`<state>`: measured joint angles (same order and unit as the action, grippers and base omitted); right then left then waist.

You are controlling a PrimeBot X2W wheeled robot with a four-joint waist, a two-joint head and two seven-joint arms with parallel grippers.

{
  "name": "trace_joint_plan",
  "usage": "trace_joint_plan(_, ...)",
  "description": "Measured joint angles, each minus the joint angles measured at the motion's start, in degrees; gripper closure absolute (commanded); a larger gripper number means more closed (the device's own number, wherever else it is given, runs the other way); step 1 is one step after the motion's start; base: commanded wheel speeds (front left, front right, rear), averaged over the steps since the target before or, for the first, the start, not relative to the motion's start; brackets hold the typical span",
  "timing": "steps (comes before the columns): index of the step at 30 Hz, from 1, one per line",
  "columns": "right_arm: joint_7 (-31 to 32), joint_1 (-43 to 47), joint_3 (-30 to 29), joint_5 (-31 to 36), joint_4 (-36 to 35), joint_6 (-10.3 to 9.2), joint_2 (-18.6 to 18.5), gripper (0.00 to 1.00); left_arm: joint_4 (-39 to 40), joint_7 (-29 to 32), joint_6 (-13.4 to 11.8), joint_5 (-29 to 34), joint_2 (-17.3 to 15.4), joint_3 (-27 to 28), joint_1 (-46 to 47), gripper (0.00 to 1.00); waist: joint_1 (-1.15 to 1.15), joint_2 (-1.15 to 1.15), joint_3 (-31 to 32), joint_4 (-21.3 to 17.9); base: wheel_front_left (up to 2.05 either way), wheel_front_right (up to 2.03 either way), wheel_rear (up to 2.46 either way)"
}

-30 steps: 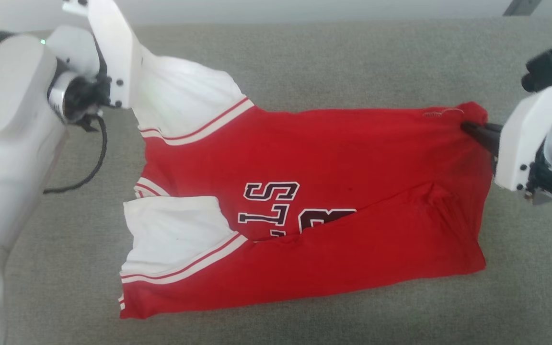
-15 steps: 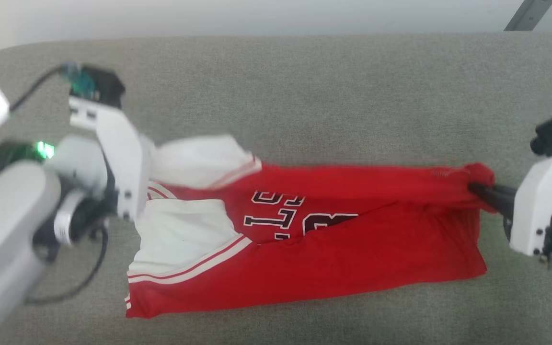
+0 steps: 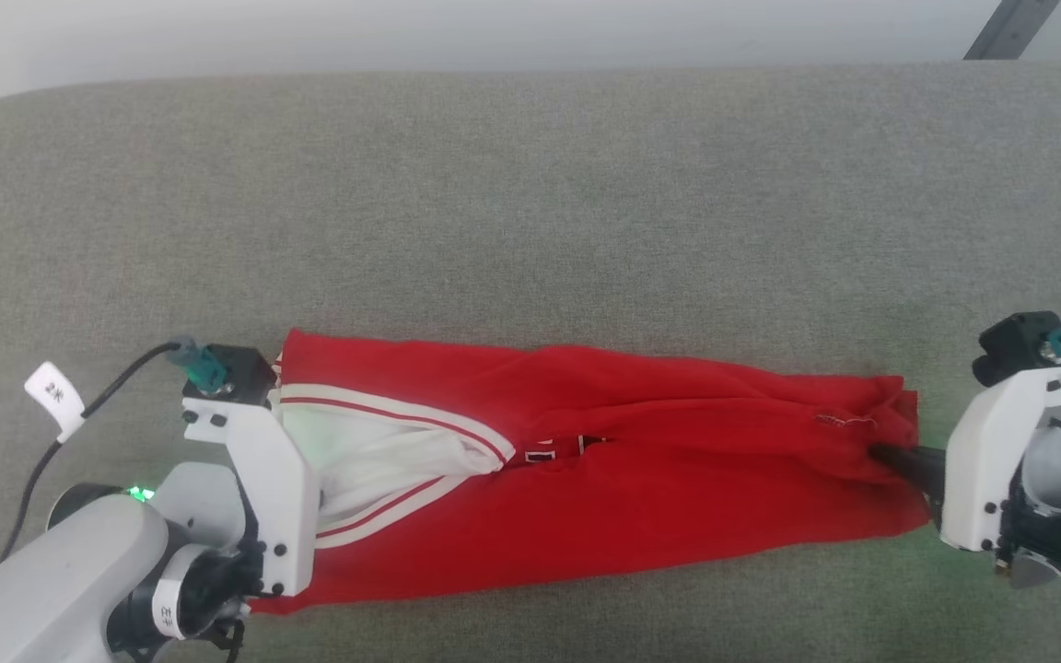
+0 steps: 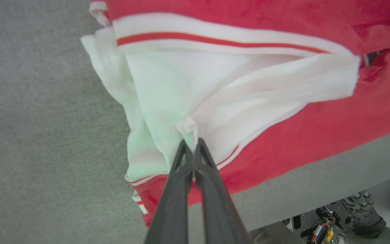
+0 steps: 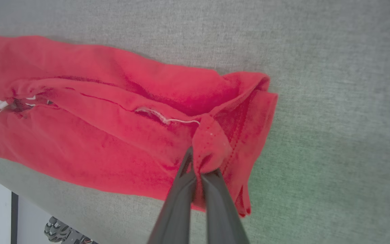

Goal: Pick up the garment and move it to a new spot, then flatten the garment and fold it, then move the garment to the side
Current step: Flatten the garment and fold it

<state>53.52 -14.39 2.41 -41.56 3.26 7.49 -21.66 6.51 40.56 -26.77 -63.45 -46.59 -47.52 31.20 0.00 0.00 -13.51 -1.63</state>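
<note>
The red garment [image 3: 641,497] lies as a long narrow band across the near part of the grey table. Its far side is folded in to meet the near flap, and just a sliver of the black letters [image 3: 553,453] peeks out of the fold. My left gripper [image 4: 191,144] is shut on a pinch of the white sleeve [image 4: 188,88] at the band's left end. My right gripper [image 3: 876,451] is shut on a bunch of the red hem [image 5: 212,149] at its right end. Both grippers are low, close to the table top.
The grey cloth-covered table [image 3: 530,230] stretches wide behind the garment. Its near edge [image 4: 317,189] runs just below the fold, with parts of my base beneath it. A pale wall lies beyond the far edge.
Both grippers have carried the garment's far edge down toward me, bringing it to the middle. The letters, plain before, are nearly covered. The head view has also shifted.
</note>
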Motion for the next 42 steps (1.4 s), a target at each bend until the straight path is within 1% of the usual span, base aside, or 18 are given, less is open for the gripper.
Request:
trace_joint_plan(1, -0.2, -0.3, 0.3, 0.0, 0.7, 0.0, 0.1, 0.31, -1.3, -0.8, 0.6, -0.4, 0.5, 0.2, -0.4, 0.67, 0.0, 0.0, 0.1, 0.0, 0.0, 0.0, 0.0)
trace_joint_plan(2, -0.8, -0.6, 0.6, 0.0, 1.2, 0.0, 0.4, 0.0, -2.8, -1.6, 1.2, -0.4, 0.8, 0.2, -0.7, 0.35, 0.0, 0.0, 0.2, -0.1, 0.0, 0.0, 0.0)
trace_joint_plan(3, -1.1, -1.1, 0.8, 0.0, 1.9, 0.0, 0.5, 0.0, -4.2, -2.2, 1.4, -0.7, 1.4, 0.5, -0.8, 0.24, 0.0, 0.0, 0.3, -0.1, 0.0, 0.0, 0.0)
trace_joint_plan(4, -1.2, -1.4, 1.2, 0.0, 2.4, 0.01, 0.6, 0.0, -5.4, -2.6, 1.9, -1.2, 1.9, 0.8, -0.9, 0.23, 0.0, 0.0, 0.5, -0.1, 0.0, 0.0, 0.0)
trace_joint_plan(5, -1.5, -1.4, 1.4, -0.1, 2.7, 0.0, 0.6, 0.0, -6.1, -3.3, 2.7, -1.2, 2.1, 0.8, -1.2, 0.17, 0.0, 0.0, 0.7, -0.2, 0.0, 0.0, 0.0)
trace_joint_plan(6, -2.0, -1.5, 1.5, -0.2, 3.0, 0.01, 0.6, 0.0, -6.8, -4.2, 3.3, -1.2, 2.4, 1.0, -1.5, 0.0, 0.0, 0.0, 0.9, -0.2, 0.0, 0.0, 0.0)
trace_joint_plan(8, -2.5, -1.6, 1.6, -0.4, 3.2, 0.0, 0.5, 0.0, -8.1, -6.2, 4.0, -1.5, 3.0, 2.1, -1.8, 0.0, 0.0, 0.0, 1.4, -0.2, 0.0, 0.0, 0.0)
trace_joint_plan(9, -2.6, -1.6, 1.6, -0.7, 3.3, 0.0, 0.4, 0.0, -8.4, -7.2, 4.8, -1.5, 2.9, 2.2, -1.9, 0.0, 0.0, 0.0, 1.6, -0.2, 0.0, 0.0, 0.0)
trace_joint_plan(14, -4.3, -0.9, 0.1, -0.7, 3.2, 0.0, -0.6, 0.0, -8.8, -13.3, 5.5, -1.6, 3.2, 4.7, -4.6, 0.0, 0.0, 0.0, 3.0, 0.0, 0.0, 0.0, 0.0)
trace_joint_plan(16, -4.8, -0.8, -1.1, -0.7, 3.4, 0.0, -0.7, 0.0, -8.4, -16.4, 5.7, -1.5, 3.1, 5.7, -5.8, 0.0, 0.0, 0.0, 3.4, 0.1, 0.0, 0.0, 0.0)
trace_joint_plan(18, -4.9, -0.6, -2.2, -0.7, 4.0, 0.0, -0.9, 0.0, -7.7, -19.9, 6.6, -1.0, 3.0, 6.4, -7.2, 0.0, 0.0, 0.0, 3.7, 0.3, 0.0, 0.0, 0.0)
trace_joint_plan(22, -5.2, -0.2, -4.4, -0.2, 5.1, 0.0, -1.3, 0.0, -7.2, -28.3, 7.4, 0.7, 2.7, 8.6, -10.1, 0.0, 0.0, 0.0, 3.9, 0.9, 0.0, 0.0, 0.0)
trace_joint_plan(24, -5.3, -0.2, -4.9, 0.6, 5.8, 0.01, -1.9, 0.0, -7.2, -32.4, 7.4, 1.9, 2.5, 9.4, -11.4, 0.0, 0.0, 0.0, 3.9, 1.3, 0.0, 0.0, 0.0)
trace_joint_plan(29, -5.1, -0.2, -6.0, 0.5, 8.4, 0.0, -1.8, 0.0, -7.3, -42.3, 7.3, 4.1, 2.8, 12.3, -14.5, 0.0, 0.0, 0.0, 3.5, 2.7, 0.0, 0.0, 0.0)
trace_joint_plan(34, -4.5, -1.3, -4.8, -0.8, 11.9, 0.0, -1.5, 0.0, -7.7, -51.2, 6.5, 4.7, 3.9, 15.6, -17.4, 0.0, 0.0, 0.0, 2.6, 4.2, 0.0, 0.0, 0.0)
trace_joint_plan(38, -3.5, -2.6, -2.5, -2.3, 14.7, 0.0, -1.4, 0.0, -8.4, -54.6, 6.4, 6.1, 4.9, 19.0, -19.7, 0.0, 0.0, 0.0, 1.7, 5.5, 0.0, 0.0, 0.0)
trace_joint_plan(40, -2.8, -3.7, -2.0, -3.6, 16.4, 0.0, -1.1, 0.0, -8.7, -55.3, 6.6, 6.8, 6.1, 21.2, -20.9, 0.0, 0.0, 0.0, 1.4, 6.1, 0.0, 0.0, 0.0)
trace_joint_plan(42, -2.0, -4.4, -0.8, -4.1, 17.8, -0.01, -1.6, 0.0, -9.0, -55.4, 7.2, 7.6, 8.0, 24.6, -22.0, 0.0, 0.0, 0.0, 1.1, 6.7, 0.0, 0.0, 0.0)
